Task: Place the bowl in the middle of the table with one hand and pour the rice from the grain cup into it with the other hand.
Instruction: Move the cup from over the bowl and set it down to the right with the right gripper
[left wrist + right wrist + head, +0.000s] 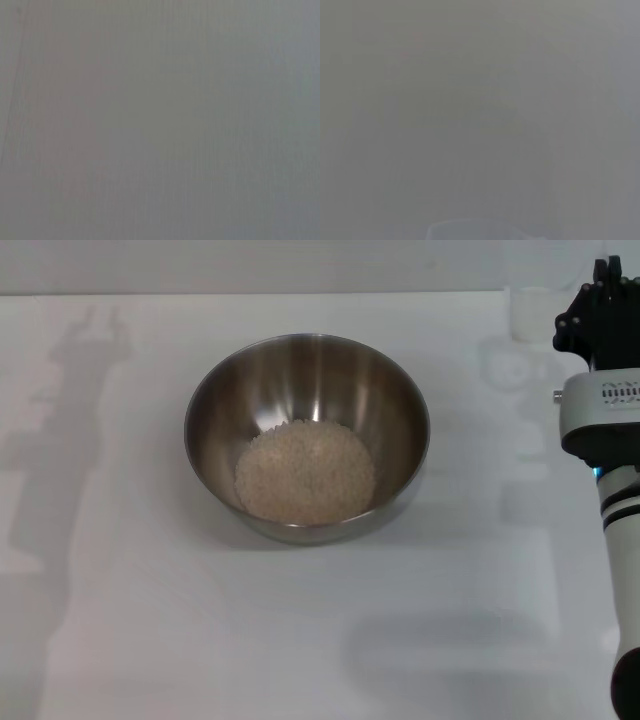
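Observation:
The bowl [306, 435], a wide shiny steel one, stands in the middle of the table [150, 620]. A round heap of off-white rice [305, 472] lies in its bottom. The grain cup [529, 312], small and clear, is held up off the table by my right gripper, at the far right; no rice shows in it. My right gripper [600, 300] is just to the right of the cup, at the far right edge of the head view. A faint pale rim, probably the cup [475, 227], shows in the right wrist view. My left arm is out of view; the left wrist view shows only bare wall.
The right forearm [615, 490] runs down the right edge of the head view. The table's far edge [250, 293] lies just behind the bowl and cup. An arm's shadow [60, 440] falls on the left of the table.

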Tool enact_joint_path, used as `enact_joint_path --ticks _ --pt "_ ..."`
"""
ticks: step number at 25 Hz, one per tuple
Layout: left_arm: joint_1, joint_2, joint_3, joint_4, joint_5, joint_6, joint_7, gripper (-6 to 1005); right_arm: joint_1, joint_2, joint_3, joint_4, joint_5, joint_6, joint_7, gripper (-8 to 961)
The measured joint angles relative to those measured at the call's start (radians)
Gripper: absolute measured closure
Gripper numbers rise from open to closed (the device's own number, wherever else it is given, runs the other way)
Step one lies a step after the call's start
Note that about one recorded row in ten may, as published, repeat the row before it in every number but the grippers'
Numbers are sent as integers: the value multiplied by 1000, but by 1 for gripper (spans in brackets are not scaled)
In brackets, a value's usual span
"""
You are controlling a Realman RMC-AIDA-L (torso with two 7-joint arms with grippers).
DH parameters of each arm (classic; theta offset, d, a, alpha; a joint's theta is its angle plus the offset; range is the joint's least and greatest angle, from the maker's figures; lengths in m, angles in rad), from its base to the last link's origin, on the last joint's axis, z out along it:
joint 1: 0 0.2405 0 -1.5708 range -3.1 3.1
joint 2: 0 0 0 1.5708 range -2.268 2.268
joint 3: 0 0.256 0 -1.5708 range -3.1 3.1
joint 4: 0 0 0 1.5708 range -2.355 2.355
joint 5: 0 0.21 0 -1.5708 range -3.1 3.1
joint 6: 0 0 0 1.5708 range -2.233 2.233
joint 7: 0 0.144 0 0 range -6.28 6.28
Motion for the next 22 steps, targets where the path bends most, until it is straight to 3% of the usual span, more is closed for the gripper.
enact_joint_path --ticks 22 --pt "2 0 8 3 7 -9 1 716 30 2 -51 -110 82 79 263 948"
